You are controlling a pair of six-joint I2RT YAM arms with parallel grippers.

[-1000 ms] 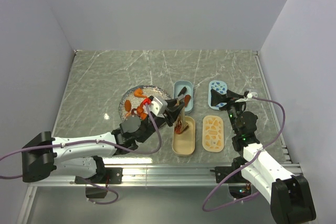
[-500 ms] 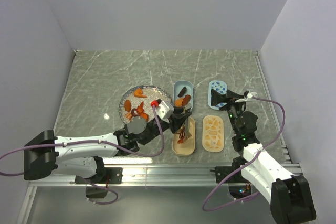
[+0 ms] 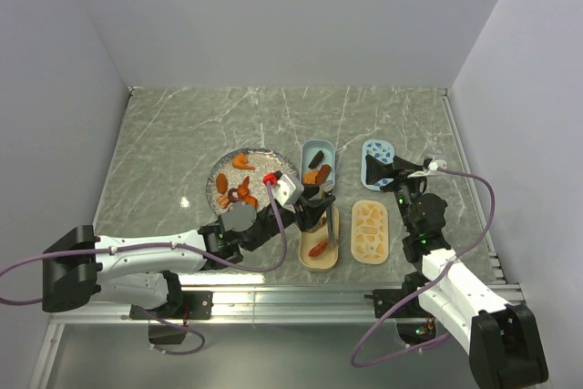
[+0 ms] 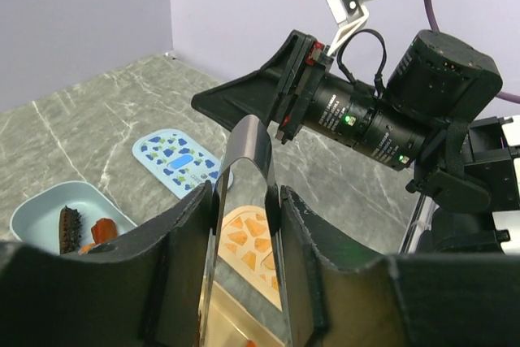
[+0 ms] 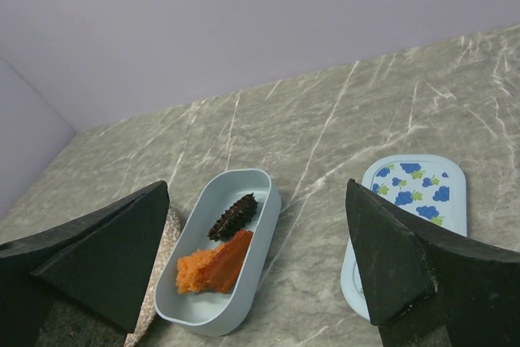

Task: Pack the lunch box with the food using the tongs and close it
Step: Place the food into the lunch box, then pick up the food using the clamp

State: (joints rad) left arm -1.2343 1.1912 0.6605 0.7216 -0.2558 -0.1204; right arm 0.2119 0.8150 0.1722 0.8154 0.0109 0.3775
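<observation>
Colour rundown: the surface (image 3: 182, 134) is grey-green marble with white veins, and the walls (image 3: 291, 15) are pale lilac. The plate (image 3: 262, 161) on the far left is silvery and speckled, with orange and reddish food chunks (image 3: 240, 161) on it. The pale blue tub (image 3: 318, 147) has a dark brown piece (image 5: 233, 215) plus orange-red bits. The cream tub (image 3: 319, 262) nearer has an orange-red chunk (image 3: 318, 248) and a brownish piece. Right of it, the cream lid (image 3: 370, 230) has orange patches. The pale blue lid (image 3: 378, 150) has blue berries and green leaves. The tongs (image 4: 244, 193) are mirror-silver.

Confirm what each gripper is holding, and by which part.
Left gripper pinches the shiny metal tongs across both arms, near their bent end. Right gripper is open, holding nothing.
</observation>
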